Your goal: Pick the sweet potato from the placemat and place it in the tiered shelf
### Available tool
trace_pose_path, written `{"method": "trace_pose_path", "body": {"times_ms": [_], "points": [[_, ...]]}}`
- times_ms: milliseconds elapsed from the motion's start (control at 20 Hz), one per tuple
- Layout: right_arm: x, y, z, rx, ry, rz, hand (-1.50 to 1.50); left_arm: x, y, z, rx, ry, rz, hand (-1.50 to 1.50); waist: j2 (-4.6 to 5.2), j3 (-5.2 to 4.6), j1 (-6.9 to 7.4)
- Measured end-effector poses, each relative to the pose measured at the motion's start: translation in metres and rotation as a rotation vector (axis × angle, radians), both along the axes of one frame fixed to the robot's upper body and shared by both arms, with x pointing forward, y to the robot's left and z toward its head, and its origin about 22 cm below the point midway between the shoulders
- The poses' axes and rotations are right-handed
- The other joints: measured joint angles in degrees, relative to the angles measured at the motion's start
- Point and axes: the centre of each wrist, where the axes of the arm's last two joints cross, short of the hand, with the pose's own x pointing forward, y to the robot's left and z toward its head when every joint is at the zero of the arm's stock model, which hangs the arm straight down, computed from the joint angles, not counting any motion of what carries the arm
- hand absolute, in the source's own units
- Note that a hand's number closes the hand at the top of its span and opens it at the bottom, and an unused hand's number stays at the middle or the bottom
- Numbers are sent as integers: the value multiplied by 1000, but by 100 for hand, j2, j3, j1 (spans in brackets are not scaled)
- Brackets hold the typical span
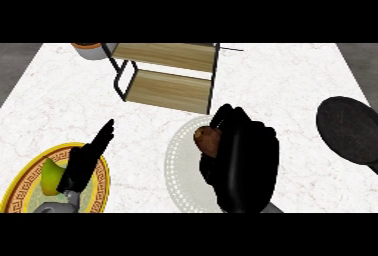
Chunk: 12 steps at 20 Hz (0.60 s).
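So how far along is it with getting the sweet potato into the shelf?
Early stage. Done: the right hand has reached the sweet potato and curls round it. In hand: the grasp, with the potato over the white placemat. Left: carry it to the tiered shelf, whose boards hold nothing. The left hand rests open over the yellow plate.

A white marbled desk [295, 75] with faint reddish veins fills the view under even light. Dark grey floor [15, 65] shows beyond its left and right edges.
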Motion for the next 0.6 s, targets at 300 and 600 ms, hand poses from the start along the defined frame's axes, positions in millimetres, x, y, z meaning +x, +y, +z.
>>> {"method": "trace_pose_path", "body": {"times_ms": [300, 600], "points": [[30, 3, 44, 13, -102, -41, 150, 5, -3, 1, 0, -6, -10, 0, 26, -3, 51], [79, 7, 85, 17, -123, -123, 150, 8, -7, 4, 2, -14, -22, 0, 61, 0, 119]]}}
